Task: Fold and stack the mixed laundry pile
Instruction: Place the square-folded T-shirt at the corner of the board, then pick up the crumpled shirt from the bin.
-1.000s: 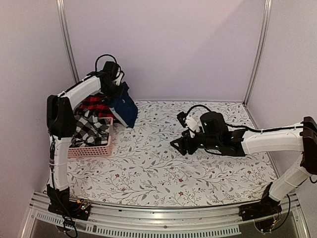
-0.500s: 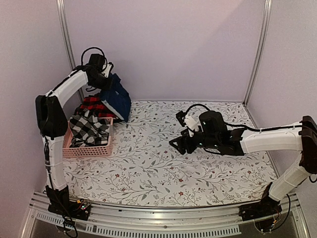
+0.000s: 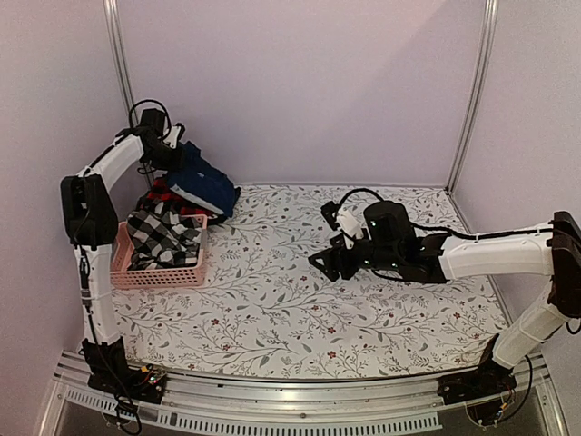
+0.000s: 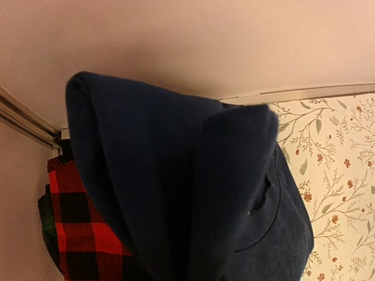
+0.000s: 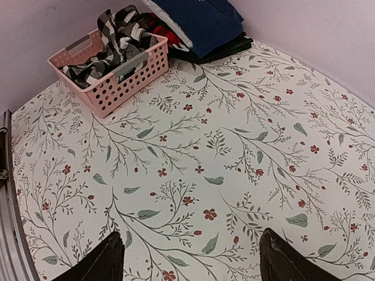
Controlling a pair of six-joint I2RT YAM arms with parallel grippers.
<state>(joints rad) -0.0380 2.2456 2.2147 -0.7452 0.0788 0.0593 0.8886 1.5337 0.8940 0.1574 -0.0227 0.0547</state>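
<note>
My left gripper (image 3: 171, 154) is raised at the back left, shut on the navy blue trousers (image 3: 201, 184). They hang from it to the table behind the pink basket (image 3: 159, 273). The trousers fill the left wrist view (image 4: 193, 187) and hide the fingers. The black-and-white checked shirt (image 3: 163, 238) lies in the basket, with the red-and-black plaid piece (image 3: 169, 191) behind it, also seen in the left wrist view (image 4: 76, 234). A black garment (image 5: 231, 48) lies under the trousers' lower end; no lettering shows. My right gripper (image 3: 327, 263) is open and empty, raised over the table's middle.
The floral tablecloth (image 3: 300, 318) covers the table. Purple walls and metal frame posts (image 3: 118, 91) stand close behind the left arm. In the right wrist view the basket (image 5: 120, 79) sits far left, and the trousers (image 5: 199, 20) are at the top.
My left arm has swung back and to the left, carrying the navy trousers with it. The trousers still hang from the gripper. The right arm has barely moved.
</note>
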